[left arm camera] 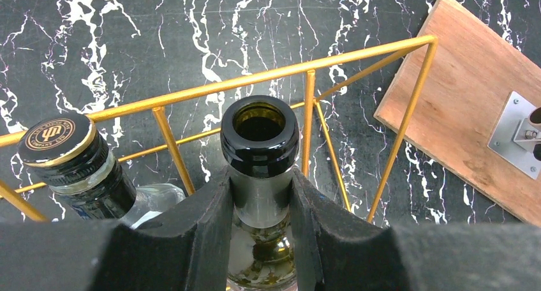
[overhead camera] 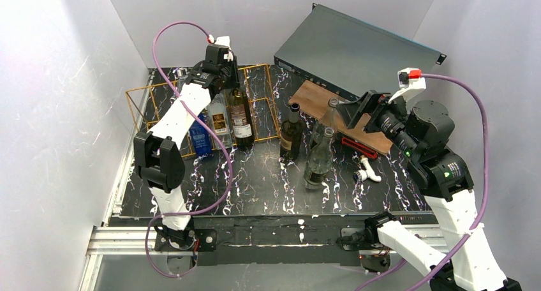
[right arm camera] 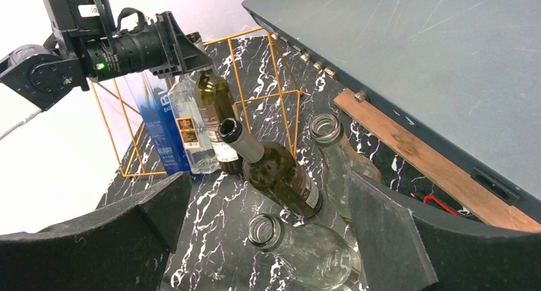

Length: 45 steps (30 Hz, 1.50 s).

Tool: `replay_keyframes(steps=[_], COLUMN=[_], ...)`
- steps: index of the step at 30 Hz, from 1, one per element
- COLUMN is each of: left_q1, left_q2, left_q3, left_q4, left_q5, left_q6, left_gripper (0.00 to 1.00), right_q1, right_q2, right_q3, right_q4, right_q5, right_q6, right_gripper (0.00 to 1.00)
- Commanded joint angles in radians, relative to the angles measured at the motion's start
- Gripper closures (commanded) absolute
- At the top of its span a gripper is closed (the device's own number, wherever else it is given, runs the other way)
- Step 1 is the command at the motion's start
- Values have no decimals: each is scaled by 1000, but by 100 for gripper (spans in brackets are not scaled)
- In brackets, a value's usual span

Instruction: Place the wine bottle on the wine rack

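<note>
A dark green wine bottle (overhead camera: 240,115) with a white label stands upright inside a bay of the orange-gold wire wine rack (overhead camera: 265,99). My left gripper (overhead camera: 224,71) is shut on its neck. In the left wrist view the black fingers (left arm camera: 204,221) press both sides of the neck just under the open mouth of the bottle (left arm camera: 259,131), with the rack's wires (left arm camera: 255,80) behind. My right gripper (right arm camera: 268,201) hangs open over the bottles at mid-table, with nothing between its fingers (right arm camera: 383,233). From there I see the held bottle (right arm camera: 214,103) in the rack (right arm camera: 281,96).
A blue bottle (overhead camera: 201,134) and a clear capped liquor bottle (overhead camera: 219,122) stand in the rack beside the held one. A dark bottle (overhead camera: 291,133) and two clear bottles (overhead camera: 317,157) stand mid-table. A wooden board (overhead camera: 319,96) and a grey case (overhead camera: 357,48) lie at the back right.
</note>
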Motion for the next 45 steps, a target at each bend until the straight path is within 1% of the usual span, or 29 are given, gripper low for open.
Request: replay_keyframes(steps=[1,3,6,10,19,27,29,34,36,38,41,43,45], left_q1=[9,11,14,18,21,21,21,16,1,-25,-87,-153,-240], left_q2=[18,19,18,18,-27,-144,-202,-366,-399,-419,-453,-481,-512], left_q3=[9,9,12,10,-1,-45,-97,-309,-339,-346,-372,-400,-430], left_q4=[-91,-90,-89,-88,-88,-73,-35,198,248,265,299,319,329], left_q5=[-24,-27,-26,-20,2,41,62,169,219,281,357,390,378], left_q6=[14,5,-8,-13,-33,-38,-30,2,42,82,169,246,333], left_gripper=[77,73,63,55,53,48,46,37,36,34,28,27,26], right_q1=[-2,-2,-1,-2,-1,-2,-2,-2,-2,-1,-2,-2,-2], right_q2=[-6,-6,-6,-6,-6,-8,-8,-8,-9,-10,-11,-12,-14], right_q3=[1,1,1,2,11,11,10,7,5,7,9,7,3], right_q4=[32,33,33,32,25,23,26,30,29,28,29,30,32], right_q5=[23,21,21,21,25,24,20,13,13,13,14,16,13], right_q6=[-10,-10,-10,-12,-15,-15,-11,-1,4,3,4,3,5], right_gripper=[0,0,0,0,0,0,0,0,0,0,0,0,0])
